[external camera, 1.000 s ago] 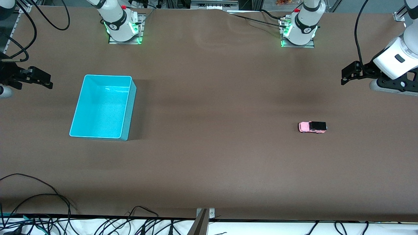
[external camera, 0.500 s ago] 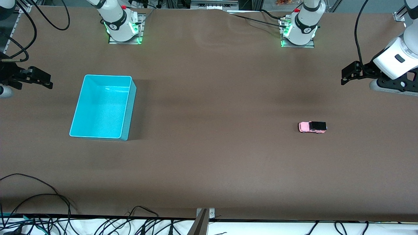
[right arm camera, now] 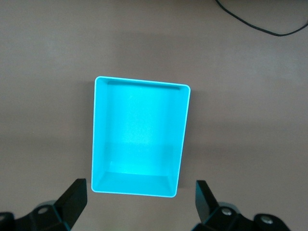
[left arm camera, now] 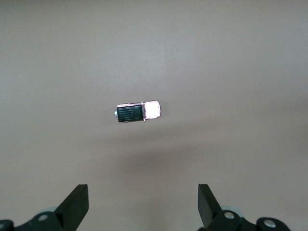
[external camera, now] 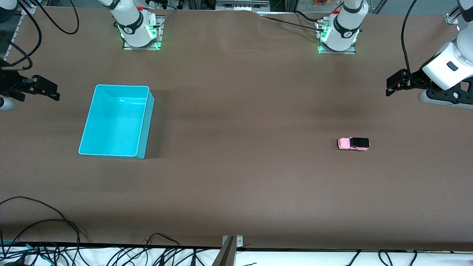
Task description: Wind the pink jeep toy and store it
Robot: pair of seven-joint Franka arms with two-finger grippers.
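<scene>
The pink jeep toy (external camera: pixel 353 143), light pink with a black roof, stands on the brown table toward the left arm's end; it also shows in the left wrist view (left arm camera: pixel 138 111). The turquoise bin (external camera: pixel 142 122) stands empty toward the right arm's end; it also shows in the right wrist view (right arm camera: pixel 184 130). My left gripper (external camera: pixel 391 87) hangs open and empty, up in the air at the left arm's end of the table, apart from the jeep; its fingers (left arm camera: pixel 74 204) frame bare table. My right gripper (external camera: pixel 53 92) hangs open and empty beside the bin.
Black cables (external camera: pixel 44 225) lie along the table edge nearest the front camera. A metal bracket (external camera: pixel 229 251) stands at the middle of that edge. The arms' bases (external camera: pixel 138 29) stand at the table's back edge.
</scene>
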